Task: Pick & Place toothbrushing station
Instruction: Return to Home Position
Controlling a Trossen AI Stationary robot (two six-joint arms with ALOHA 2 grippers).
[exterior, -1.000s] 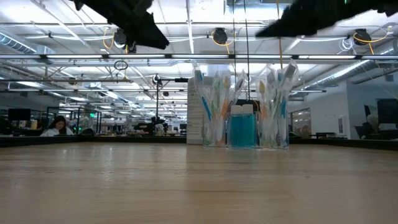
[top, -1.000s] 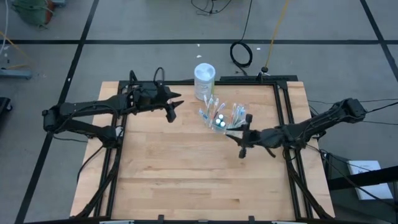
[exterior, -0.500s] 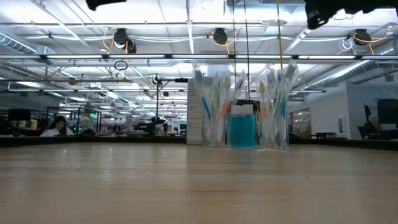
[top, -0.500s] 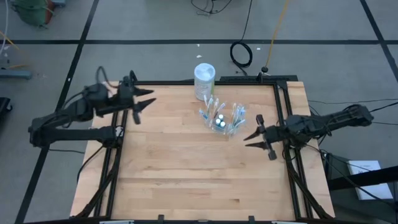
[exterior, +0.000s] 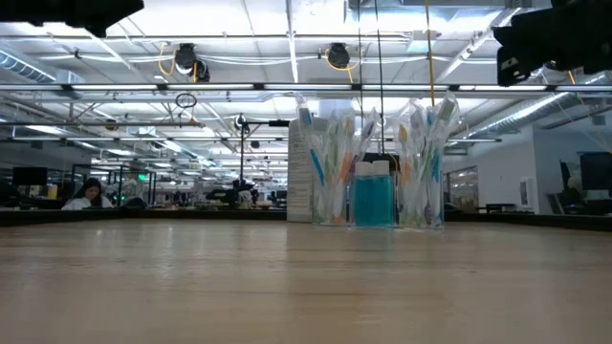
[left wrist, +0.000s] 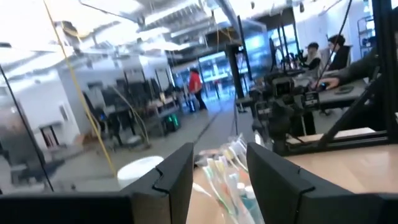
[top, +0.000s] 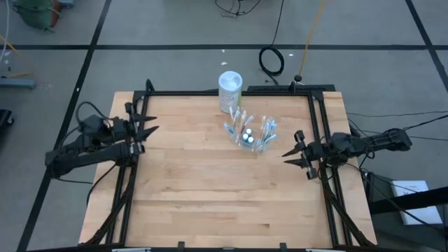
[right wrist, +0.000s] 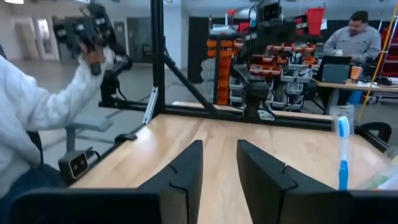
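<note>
Now toothbrushing station (top: 250,134) sits by tabletop's far edge, nearer right gripper (top: 290,145) than left gripper (top: 152,123); both jaws apart, empty.

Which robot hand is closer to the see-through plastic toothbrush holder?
The right. The right gripper, open, sits a short way from the clear plastic holder, near the table's right edge. The left gripper, also open, is far across at the left edge.

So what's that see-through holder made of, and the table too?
The holder is probably clear, glossy plastic: the toothbrushes and blue bottle show right through its walls. The table looks like pale wood, smooth and a bit shiny: plank lines and grain show.
</note>
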